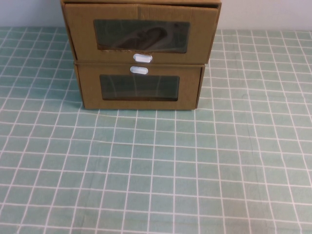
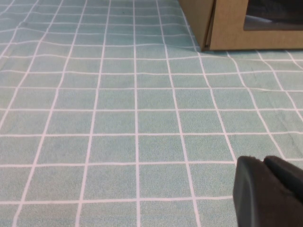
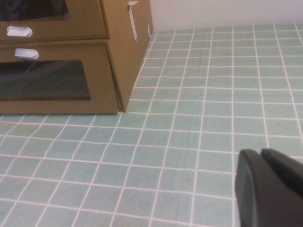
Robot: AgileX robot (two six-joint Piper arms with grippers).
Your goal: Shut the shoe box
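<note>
The shoe box (image 1: 141,34) is the upper of two stacked brown cardboard boxes at the far middle of the table. It has a clear window with a white pull tab (image 1: 142,58) below it. Its drawer front stands a little forward of the lower box. It also shows in the right wrist view (image 3: 52,28). My left gripper (image 2: 262,161) is shut and empty, low over the cloth left of the boxes. My right gripper (image 3: 260,152) is shut and empty, low over the cloth right of the boxes. Neither gripper shows in the high view.
The lower cardboard box (image 1: 139,87) has its white tab (image 1: 139,70) above its window; its corner shows in the left wrist view (image 2: 227,28). A green checked cloth (image 1: 156,170) covers the table. A pale wall stands behind the boxes.
</note>
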